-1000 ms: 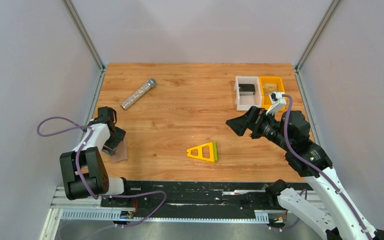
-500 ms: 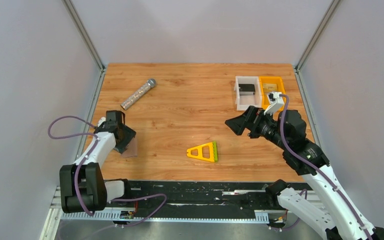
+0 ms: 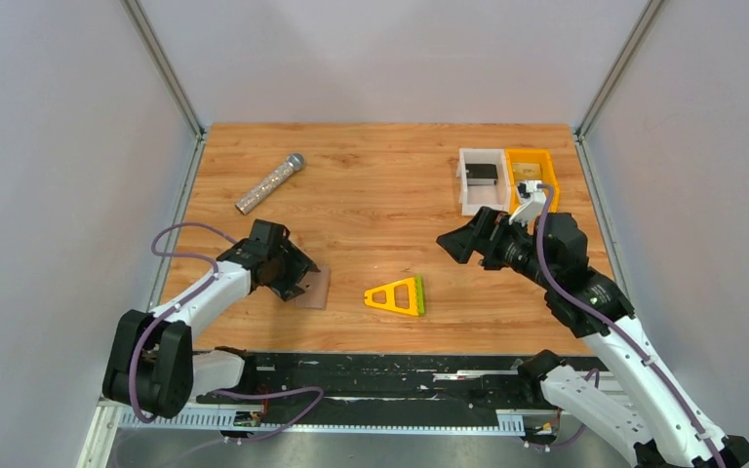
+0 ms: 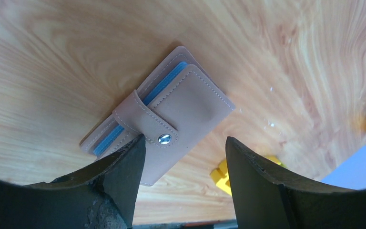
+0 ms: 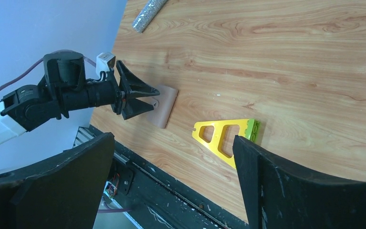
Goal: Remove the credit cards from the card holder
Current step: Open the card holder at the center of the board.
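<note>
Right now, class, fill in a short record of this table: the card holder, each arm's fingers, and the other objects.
card holder: flat on the table, closed, strap snapped
credit cards: none out
left fingers: open, either side of the holder's near corner
right fingers: open, raised, holding nothing
other objects: triangular frame, glittery cylinder, white bin, orange bin
</note>
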You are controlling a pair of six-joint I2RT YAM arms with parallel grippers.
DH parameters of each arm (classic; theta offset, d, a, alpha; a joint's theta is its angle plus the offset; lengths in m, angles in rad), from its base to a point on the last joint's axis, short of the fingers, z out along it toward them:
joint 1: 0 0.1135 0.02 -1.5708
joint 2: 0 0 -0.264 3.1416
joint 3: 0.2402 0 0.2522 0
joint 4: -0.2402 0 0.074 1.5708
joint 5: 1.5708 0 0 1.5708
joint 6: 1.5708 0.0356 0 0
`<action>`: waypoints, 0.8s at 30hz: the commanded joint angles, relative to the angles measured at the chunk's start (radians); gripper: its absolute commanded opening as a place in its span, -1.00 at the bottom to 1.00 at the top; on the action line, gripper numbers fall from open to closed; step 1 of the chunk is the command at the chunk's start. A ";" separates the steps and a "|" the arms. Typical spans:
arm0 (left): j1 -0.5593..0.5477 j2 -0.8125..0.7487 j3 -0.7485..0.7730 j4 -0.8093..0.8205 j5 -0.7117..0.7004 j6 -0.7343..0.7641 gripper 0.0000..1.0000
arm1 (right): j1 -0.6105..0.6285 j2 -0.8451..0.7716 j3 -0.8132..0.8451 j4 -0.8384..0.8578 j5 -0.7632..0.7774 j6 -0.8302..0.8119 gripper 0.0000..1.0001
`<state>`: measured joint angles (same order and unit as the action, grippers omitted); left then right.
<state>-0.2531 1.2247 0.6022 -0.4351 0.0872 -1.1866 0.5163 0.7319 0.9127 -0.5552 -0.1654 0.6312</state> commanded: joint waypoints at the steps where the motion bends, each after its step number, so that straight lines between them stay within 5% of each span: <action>1: -0.069 -0.029 0.002 -0.090 0.020 -0.057 0.42 | 0.004 0.022 -0.003 0.048 0.013 0.013 0.93; 6: -0.086 -0.102 0.079 -0.151 -0.078 0.074 0.43 | 0.004 0.067 -0.012 0.050 -0.021 0.033 0.79; 15: -0.086 -0.137 0.120 -0.189 -0.097 0.442 0.39 | 0.019 0.242 -0.095 0.203 -0.194 0.182 0.20; 24: -0.101 0.016 0.181 -0.184 -0.098 0.613 0.27 | 0.097 0.389 -0.096 0.313 -0.207 0.216 0.13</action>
<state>-0.3408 1.1900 0.7242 -0.6247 -0.0017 -0.6865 0.5896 1.1107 0.8047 -0.3687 -0.3439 0.8165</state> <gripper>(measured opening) 0.642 0.575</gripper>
